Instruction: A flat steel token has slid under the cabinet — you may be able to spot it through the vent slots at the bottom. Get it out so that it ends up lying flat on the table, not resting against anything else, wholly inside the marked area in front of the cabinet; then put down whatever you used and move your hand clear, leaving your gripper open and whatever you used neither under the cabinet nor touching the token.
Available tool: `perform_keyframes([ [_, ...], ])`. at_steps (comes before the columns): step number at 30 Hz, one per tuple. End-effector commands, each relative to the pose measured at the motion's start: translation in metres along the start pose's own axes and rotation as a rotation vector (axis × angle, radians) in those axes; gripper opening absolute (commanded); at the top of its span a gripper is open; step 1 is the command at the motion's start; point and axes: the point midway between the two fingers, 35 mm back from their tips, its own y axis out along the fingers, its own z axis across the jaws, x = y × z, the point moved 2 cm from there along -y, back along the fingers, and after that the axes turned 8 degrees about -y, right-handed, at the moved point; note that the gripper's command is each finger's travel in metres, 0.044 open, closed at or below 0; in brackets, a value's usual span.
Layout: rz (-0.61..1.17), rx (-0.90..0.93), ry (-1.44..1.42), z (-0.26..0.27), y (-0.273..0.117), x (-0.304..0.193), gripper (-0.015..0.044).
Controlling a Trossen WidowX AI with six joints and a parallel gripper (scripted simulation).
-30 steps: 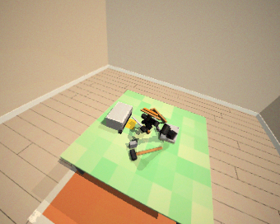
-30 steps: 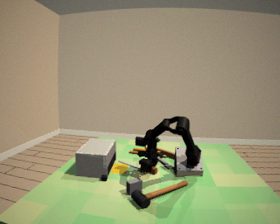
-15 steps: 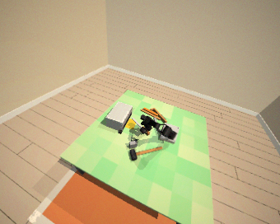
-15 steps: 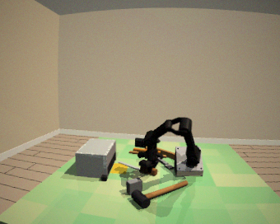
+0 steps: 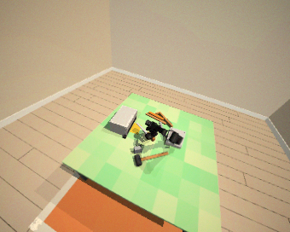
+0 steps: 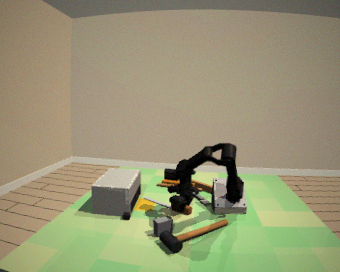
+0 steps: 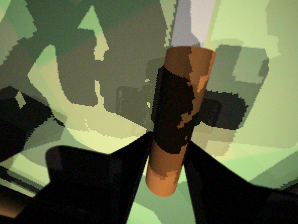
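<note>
The grey cabinet [image 5: 124,119] [image 6: 109,197] stands at the left of the table. The yellow marked area [image 5: 136,128] [image 6: 145,205] lies in front of it. My gripper [image 5: 152,136] [image 6: 182,206] [image 7: 167,138] is shut on the wooden handle [image 7: 182,95] of a tool, low over the table. The tool's flat grey blade [image 6: 157,202] [image 7: 192,25] points from the handle toward the cabinet, and its far end is at or over the marked area. I cannot make out the token or the vent slots in any view.
A mallet with a wooden handle [image 5: 155,156] [image 6: 203,230] lies on the near side, beside a grey block [image 5: 137,148] [image 6: 163,226]. Orange-brown bars [image 5: 153,117] [image 6: 170,182] lie behind the arm. A small black piece [image 5: 124,136] [image 6: 126,216] is at the cabinet's near front corner.
</note>
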Motion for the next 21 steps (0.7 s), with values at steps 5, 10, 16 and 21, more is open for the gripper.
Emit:
perform_keyframes([
  [5, -0.004, 0.005, 0.005, 0.006, -0.001, -0.006, 0.0],
  [10, -0.004, 0.005, 0.005, 0.01, -0.001, -0.009, 0.0],
  [16, -0.003, 0.005, 0.006, 0.015, -0.001, -0.013, 0.0],
  [21, -0.003, 0.005, 0.006, 0.018, -0.001, -0.017, 0.0],
])
